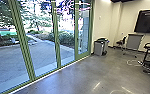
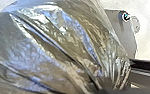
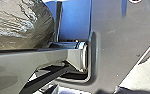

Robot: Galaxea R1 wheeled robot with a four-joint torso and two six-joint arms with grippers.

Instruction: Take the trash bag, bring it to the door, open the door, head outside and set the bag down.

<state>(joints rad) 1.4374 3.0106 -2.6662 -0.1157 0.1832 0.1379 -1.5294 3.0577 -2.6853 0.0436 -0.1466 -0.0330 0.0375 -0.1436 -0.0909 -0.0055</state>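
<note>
The trash bag (image 2: 53,47) looms large in the left wrist view, shiny and translucent grey-brown. Its plastic is gathered into tight folds at the neck, where my left gripper (image 2: 112,85) is shut on it. In the right wrist view the rounded side of the same bag (image 3: 18,23) bulges beside the robot's body, above the jointed bar. A green-framed glass door (image 1: 82,31) stands closed in the head view, at the far end of the glass wall.
Tall glass panels (image 1: 41,50) run along the left, with paving and plants outside. A grey bin (image 1: 100,47) stands by the wall just right of the door. Chairs, a desk and loose cables are farther right, beneath a dark wall screen (image 1: 148,21).
</note>
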